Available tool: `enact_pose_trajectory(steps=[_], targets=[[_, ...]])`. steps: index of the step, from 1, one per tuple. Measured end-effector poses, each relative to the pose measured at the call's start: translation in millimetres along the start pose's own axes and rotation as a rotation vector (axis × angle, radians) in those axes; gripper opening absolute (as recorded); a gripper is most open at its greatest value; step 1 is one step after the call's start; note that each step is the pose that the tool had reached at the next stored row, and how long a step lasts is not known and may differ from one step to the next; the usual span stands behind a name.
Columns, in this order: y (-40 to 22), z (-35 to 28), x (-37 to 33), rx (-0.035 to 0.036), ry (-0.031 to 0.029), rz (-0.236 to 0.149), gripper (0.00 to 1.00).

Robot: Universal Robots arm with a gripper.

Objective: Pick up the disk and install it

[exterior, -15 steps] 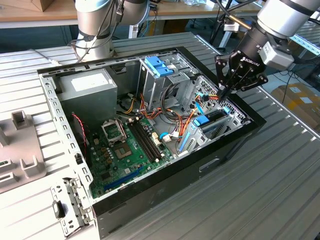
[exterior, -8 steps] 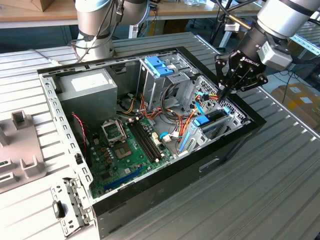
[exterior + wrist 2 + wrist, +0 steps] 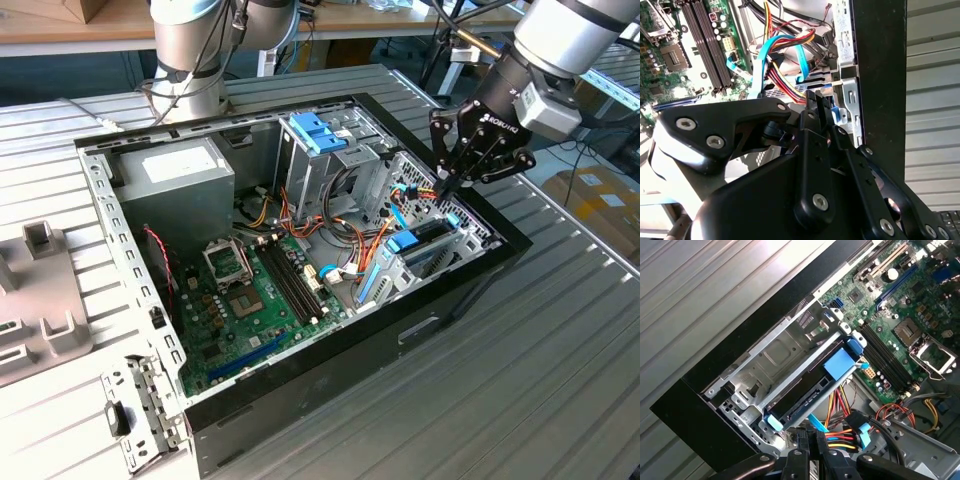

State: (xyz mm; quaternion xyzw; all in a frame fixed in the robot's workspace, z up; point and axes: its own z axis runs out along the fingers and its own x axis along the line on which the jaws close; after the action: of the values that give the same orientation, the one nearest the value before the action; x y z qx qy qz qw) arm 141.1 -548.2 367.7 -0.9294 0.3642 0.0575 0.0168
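Note:
The disk (image 3: 805, 390) lies in the metal drive cage (image 3: 771, 354) at the edge of the open computer case. It is a dark slab in a light-blue carrier with a blue tab (image 3: 840, 363). In the exterior view the disk (image 3: 425, 238) sits in the cage on that view's right side of the case. My gripper (image 3: 446, 186) hangs just above the cage, close over the cables behind the disk, apart from it. Its fingers (image 3: 816, 440) are nearly closed, with a cable between them. In the second wrist view the gripper (image 3: 816, 100) points down at the cable bundle.
Orange, red and blue cables (image 3: 840, 437) run beside the cage. The case also holds a second cage with a blue carrier (image 3: 318, 130), a grey power supply (image 3: 175, 170) and the motherboard (image 3: 240, 290). Grey fixtures (image 3: 40, 290) stand at the exterior view's left, a cardboard box (image 3: 600, 195) at its right.

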Motion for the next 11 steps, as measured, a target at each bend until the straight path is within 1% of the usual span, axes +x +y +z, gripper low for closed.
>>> enact_pose_trajectory(steps=[11], targets=[[0.0, 0.8, 0.1, 0.0051, -0.0004, 0.042, 0.17]])
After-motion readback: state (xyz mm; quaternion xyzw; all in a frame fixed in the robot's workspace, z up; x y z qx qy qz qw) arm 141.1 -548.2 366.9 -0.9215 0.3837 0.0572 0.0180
